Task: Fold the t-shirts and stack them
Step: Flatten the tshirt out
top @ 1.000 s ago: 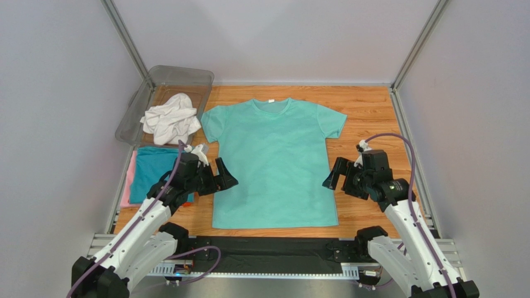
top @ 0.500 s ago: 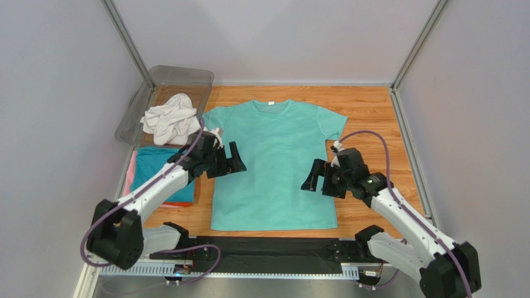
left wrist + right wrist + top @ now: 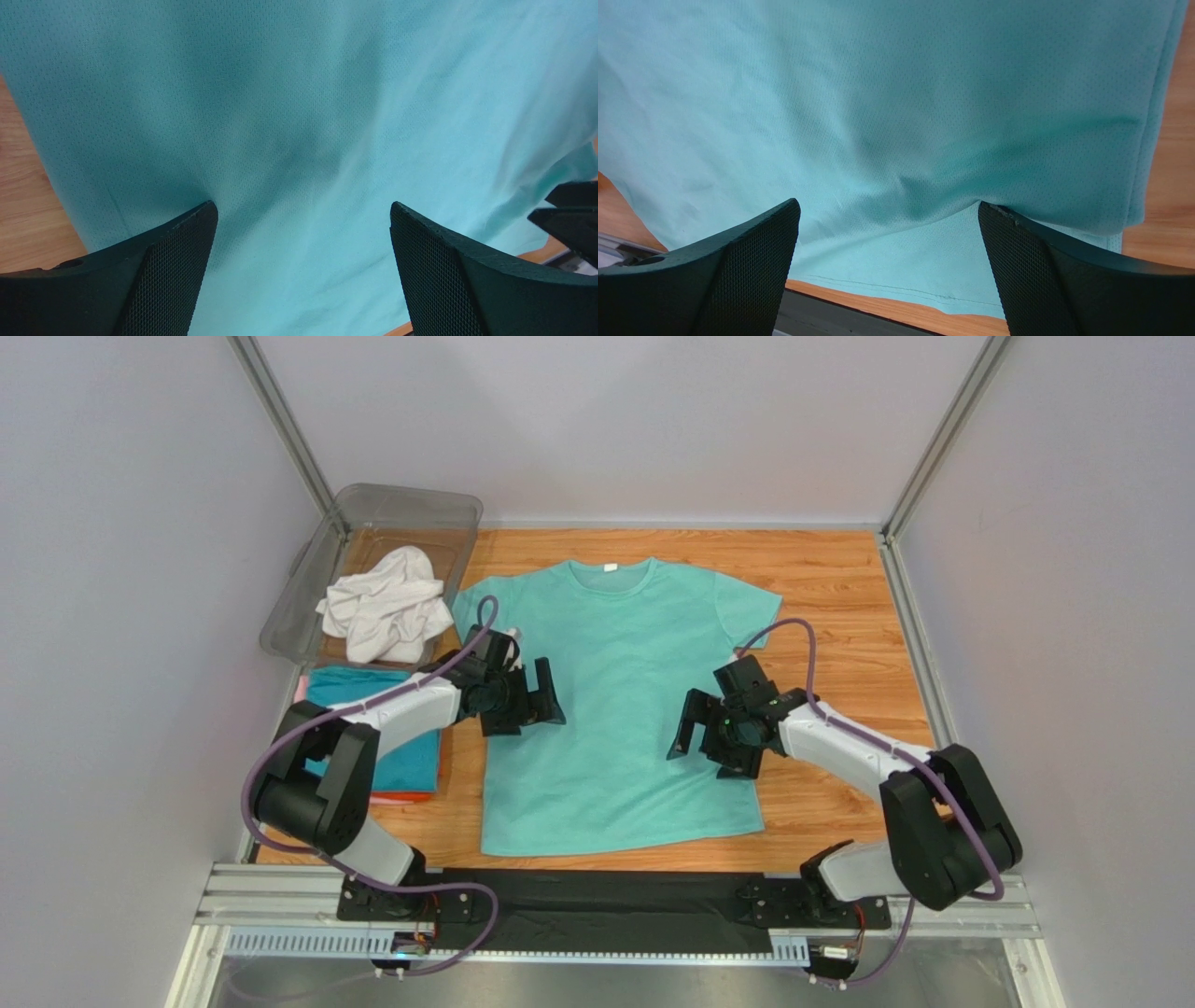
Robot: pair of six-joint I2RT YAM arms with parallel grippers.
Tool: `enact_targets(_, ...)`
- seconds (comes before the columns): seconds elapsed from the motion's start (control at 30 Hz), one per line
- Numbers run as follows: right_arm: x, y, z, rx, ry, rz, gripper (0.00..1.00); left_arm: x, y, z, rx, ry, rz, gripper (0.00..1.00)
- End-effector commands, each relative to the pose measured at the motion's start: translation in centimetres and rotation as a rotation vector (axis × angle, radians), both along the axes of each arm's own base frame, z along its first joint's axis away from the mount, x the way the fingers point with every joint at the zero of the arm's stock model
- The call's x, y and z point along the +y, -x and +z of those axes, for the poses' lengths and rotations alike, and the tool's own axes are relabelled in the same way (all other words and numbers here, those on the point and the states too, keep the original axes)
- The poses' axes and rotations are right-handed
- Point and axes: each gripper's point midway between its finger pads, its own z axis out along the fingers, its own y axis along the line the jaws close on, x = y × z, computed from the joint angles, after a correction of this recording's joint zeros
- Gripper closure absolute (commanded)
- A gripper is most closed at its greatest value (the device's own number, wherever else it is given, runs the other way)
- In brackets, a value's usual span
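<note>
The mint green t-shirt [image 3: 617,700] lies flat on the wooden table, collar at the far side. My left gripper [image 3: 529,700] is open and sits low on the shirt's left side; in the left wrist view [image 3: 302,217] its fingertips [image 3: 175,238] press on the cloth [image 3: 302,105]. My right gripper [image 3: 697,732] is open over the shirt's right side; in the right wrist view [image 3: 889,213] the cloth [image 3: 892,105] puckers between its fingers. A crumpled white t-shirt [image 3: 382,605] lies in the clear bin. A folded teal-blue t-shirt [image 3: 347,697] tops a stack with pink and orange edges at the left.
The clear plastic bin [image 3: 393,511] stands at the far left corner. The stack of folded shirts sits beneath my left arm. Bare wood [image 3: 842,588] shows right of the green shirt. A metal rail [image 3: 617,910] runs along the near edge.
Both arms have reached inward and down, onto the green shirt's left and right sides. Both grippers stayed open.
</note>
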Motion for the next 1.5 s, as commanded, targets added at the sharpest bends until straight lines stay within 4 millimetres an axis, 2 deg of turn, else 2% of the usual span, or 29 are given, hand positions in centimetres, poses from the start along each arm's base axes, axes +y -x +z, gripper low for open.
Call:
enact_targets(0.0,-3.0,-2.2,-0.8,-0.011,0.095,-0.083,0.00,-0.3,1.3,-0.5,0.018,0.045,0.008,0.00)
enact_targets(0.07,-4.3,-3.6,-0.2,-0.030,0.109,-0.090,0.00,-0.6,2.8,-0.9,0.038,0.065,-0.001,0.00)
enact_targets(0.1,-4.9,-3.5,-0.3,-0.013,0.126,-0.088,0.00,-1.0,3.3,-0.9,0.039,0.082,-0.011,0.00)
enact_targets(0.13,-5.8,-4.0,-0.2,-0.019,0.146,-0.089,0.00,-1.5,4.6,-1.3,0.060,0.086,-0.031,0.00)
enact_targets(0.2,-6.4,-4.8,-0.1,-0.015,0.149,-0.094,0.00,-2.4,5.9,-1.2,0.076,0.103,-0.058,0.00)
enact_targets(0.37,-9.6,-8.0,0.2,-0.017,0.166,-0.168,0.00,-7.5,10.2,-0.2,0.121,0.185,-0.169,0.00)
enact_targets(0.43,-11.1,-10.2,0.6,-0.033,0.182,-0.197,0.00,-10.2,11.7,0.8,0.127,0.245,-0.226,0.00)
enact_targets(0.47,-11.6,-10.9,-0.2,-0.014,0.199,-0.187,0.00,-11.0,12.2,0.7,0.144,0.258,-0.238,0.00)
enact_targets(0.5,-11.9,-11.6,-0.3,-0.014,0.202,-0.185,0.00,-12.5,12.7,1.5,0.141,0.311,-0.281,0.00)
enact_targets(0.53,-12.3,-13.7,0.6,-0.052,0.201,-0.195,0.00,-14.3,13.4,2.3,0.123,0.334,-0.343,0.00)
enact_targets(0.57,-12.4,-14.7,0.6,-0.060,0.202,-0.193,0.00,-15.1,13.6,2.6,0.112,0.330,-0.373,0.00)
enact_targets(0.6,-12.4,-16.8,1.0,-0.087,0.196,-0.178,0.00,-16.2,13.7,3.5,0.090,0.304,-0.421,0.00)
enact_targets(0.67,-12.1,-18.4,0.8,-0.094,0.188,-0.166,0.00,-16.7,14.0,3.8,0.085,0.264,-0.462,0.00)
enact_targets(0.73,-11.9,-19.9,2.2,-0.126,0.178,-0.159,0.00,-17.8,14.0,5.9,0.020,0.266,-0.517,0.00)
enact_targets(0.8,-12.2,-19.8,3.5,-0.149,0.187,-0.166,0.00,-17.4,13.7,7.0,-0.030,0.235,-0.527,0.00)
enact_targets(0.83,-12.7,-19.7,4.0,-0.161,0.211,-0.184,0.00,-17.1,13.1,8.5,-0.078,0.233,-0.520,0.00)
enact_targets(0.87,-13.1,-19.0,5.2,-0.177,0.225,-0.197,0.00,-15.8,12.3,8.4,-0.107,0.157,-0.480,0.00)
enact_targets(0.93,-14.2,-18.0,6.0,-0.182,0.276,-0.243,0.00,-14.5,10.9,10.3,-0.202,0.101,-0.463,0.00)
enact_targets(1.0,-14.8,-15.7,6.8,-0.182,0.299,-0.273,0.00,-11.6,8.5,10.5,-0.253,-0.010,-0.385,0.00)
enact_targets(1.03,-14.6,-15.0,8.2,-0.216,0.281,-0.302,0.00,-10.4,7.7,10.7,-0.264,-0.029,-0.347,0.00)
enact_targets(1.07,-14.5,-13.8,7.9,-0.204,0.275,-0.310,0.00,-9.5,6.9,10.7,-0.266,-0.035,-0.320,0.00)
enact_targets(1.13,-13.2,-10.6,5.9,-0.147,0.240,-0.297,0.00,-6.7,4.1,10.1,-0.274,-0.062,-0.237,0.00)
enact_targets(1.17,-12.5,-9.8,6.3,-0.170,0.219,-0.290,0.00,-5.1,2.3,10.0,-0.272,-0.068,-0.189,0.00)
enact_targets(1.2,-11.2,-7.5,4.6,-0.124,0.209,-0.252,0.00,-4.6,1.4,9.9,-0.272,-0.062,-0.179,0.00)
enact_targets(1.27,-9.5,-6.0,4.1,-0.116,0.160,-0.229,0.00,-3.6,-0.3,9.0,-0.253,-0.068,-0.148,0.00)
enact_targets(1.3,-8.4,-4.1,2.7,-0.073,0.148,-0.194,0.00,-2.5,-1.8,8.7,-0.248,-0.068,-0.106,0.00)
enact_targets(1.37,-7.4,-3.4,2.0,-0.070,0.113,-0.195,0.00,-1.1,-3.3,6.6,-0.178,-0.074,-0.046,0.00)
enact_targets(1.4,-7.2,-2.6,1.2,-0.050,0.105,-0.190,0.00,-1.2,-3.9,6.3,-0.166,-0.060,-0.048,0.00)
enact_targets(1.47,-7.3,-2.8,0.6,-0.049,0.117,-0.186,0.00,-1.0,-4.6,4.3,-0.103,-0.040,-0.043,0.00)
